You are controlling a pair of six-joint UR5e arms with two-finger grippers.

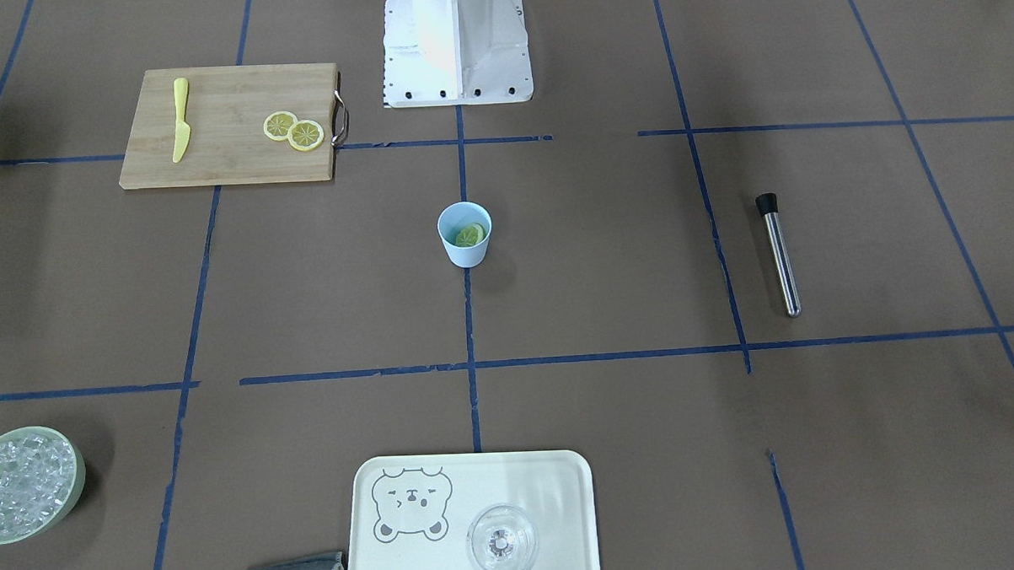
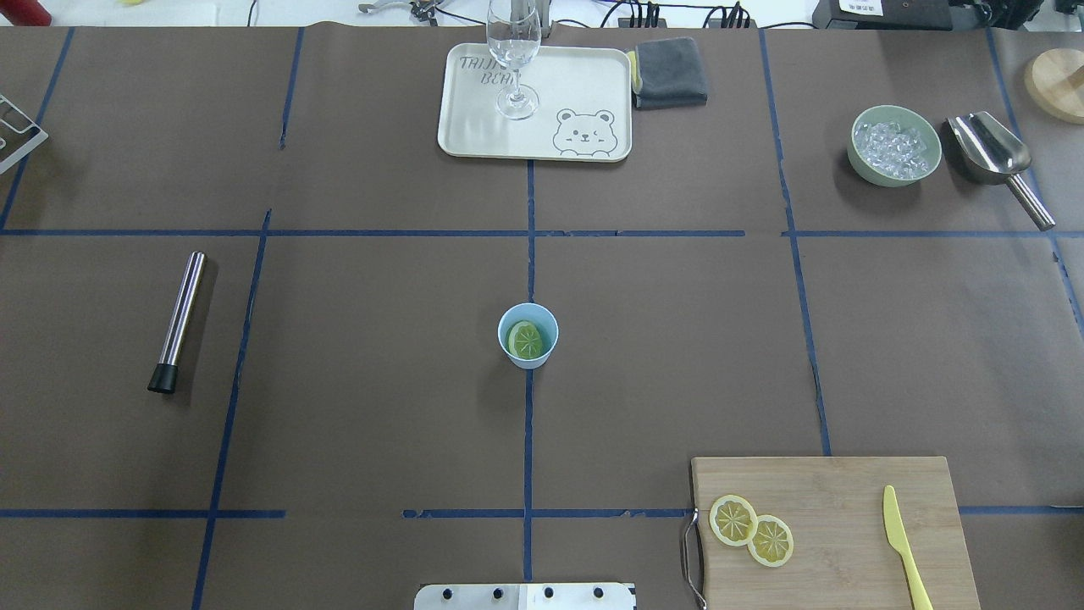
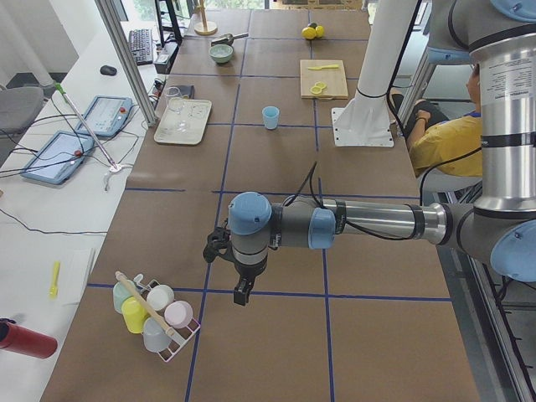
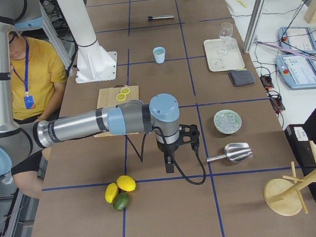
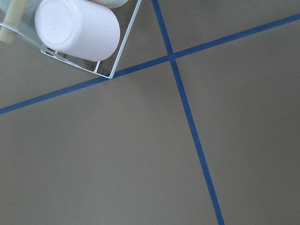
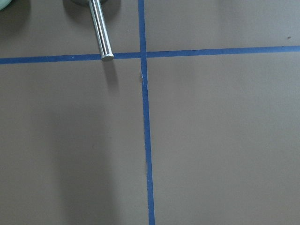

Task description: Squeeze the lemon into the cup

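The light-blue cup [image 1: 464, 253] stands at the table's centre, also in the overhead view [image 2: 508, 322]. A lemon slice [image 1: 471, 235] lies tilted inside it, seen from above too [image 2: 525, 340]. Two more lemon slices [image 2: 732, 519] [image 2: 771, 540] lie overlapping on the wooden cutting board [image 2: 847, 491]. My left gripper [image 3: 243, 293] hangs well above the table's left end, far from the cup. My right gripper [image 4: 168, 166] hangs well above the right end. Both show only in side views, so I cannot tell whether they are open or shut. No fingers show in the wrist views.
A yellow knife [image 2: 904, 546] lies on the board. A steel muddler [image 2: 178, 320] lies on my left. A tray [image 2: 474, 127] with a clear glass [image 2: 514, 51], a grey cloth [image 2: 669, 72], an ice bowl [image 2: 895, 146] and scoop [image 2: 995, 157] sit far. A cup rack [image 3: 155, 314] is near my left gripper.
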